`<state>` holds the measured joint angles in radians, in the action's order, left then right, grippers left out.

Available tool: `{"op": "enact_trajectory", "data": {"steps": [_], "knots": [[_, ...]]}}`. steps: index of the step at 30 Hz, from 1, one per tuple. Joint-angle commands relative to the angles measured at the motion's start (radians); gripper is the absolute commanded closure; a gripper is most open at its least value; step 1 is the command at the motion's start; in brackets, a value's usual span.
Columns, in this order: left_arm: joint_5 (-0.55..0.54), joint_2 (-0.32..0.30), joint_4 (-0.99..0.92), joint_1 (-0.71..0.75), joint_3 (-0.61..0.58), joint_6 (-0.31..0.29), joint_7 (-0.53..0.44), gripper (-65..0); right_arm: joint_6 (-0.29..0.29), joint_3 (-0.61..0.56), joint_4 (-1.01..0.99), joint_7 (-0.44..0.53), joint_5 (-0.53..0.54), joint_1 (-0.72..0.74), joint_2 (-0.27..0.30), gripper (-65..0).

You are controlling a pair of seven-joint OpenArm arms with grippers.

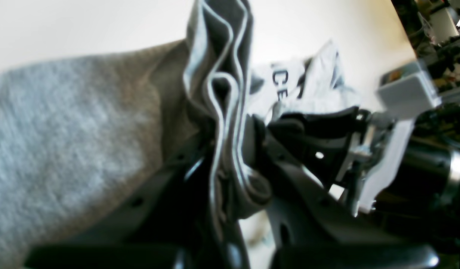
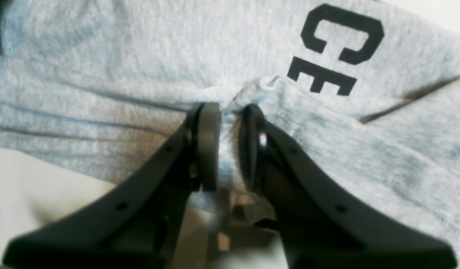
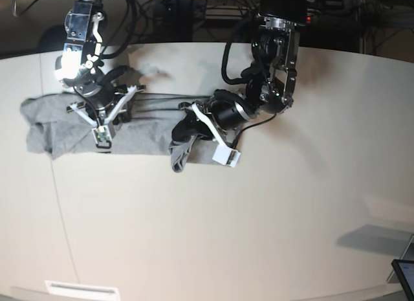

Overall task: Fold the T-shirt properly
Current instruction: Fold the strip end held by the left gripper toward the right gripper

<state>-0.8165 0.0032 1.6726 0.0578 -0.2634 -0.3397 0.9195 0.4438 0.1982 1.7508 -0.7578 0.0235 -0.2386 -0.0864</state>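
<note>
A pale table [image 3: 259, 210] carries the crumpled grey T-shirt [image 3: 145, 136].

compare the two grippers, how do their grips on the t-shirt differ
The left gripper clamps a thick bunch of stacked folds; the right gripper pinches one thick ridge of the T-shirt. In the base view the left lifts its bunch off the table, the right holds its ridge lower. Both have cloth between their jaws.
</note>
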Motion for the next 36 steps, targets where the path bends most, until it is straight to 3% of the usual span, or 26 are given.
{"op": "enact_trajectory", "data": {"steps": [1, 4, 26, 32, 36], "knots": [[-0.025, 0.001, 0.01, -0.014, -0.014, -0.005, -0.046, 0.0, 0.0, 0.002, 0.007, -0.018, -0.007, 0.002, 0.001, -12.5], [-0.025, -0.002, -0.033, -0.014, -0.041, -0.003, -0.087, 0.0, 0.0, 0.002, 0.007, -0.018, -0.007, 0.0, 0.003, -12.5], [-0.034, 0.005, -0.061, -0.037, -0.04, -0.012, -0.09, -0.3, 0.0, 0.001, 0.007, -0.018, -0.007, -0.002, 0.003, -12.5], [-0.034, 0.005, -0.059, -0.036, -0.072, -0.046, -0.09, -20.5, 0.0, -0.001, 0.007, -0.018, -0.007, -0.002, 0.003, -12.5], [-0.034, 0.017, -0.052, -0.034, -0.072, -0.046, -0.09, -28.2, 0.0, -0.001, 0.007, -0.018, -0.007, -0.002, 0.003, -12.5]]}}
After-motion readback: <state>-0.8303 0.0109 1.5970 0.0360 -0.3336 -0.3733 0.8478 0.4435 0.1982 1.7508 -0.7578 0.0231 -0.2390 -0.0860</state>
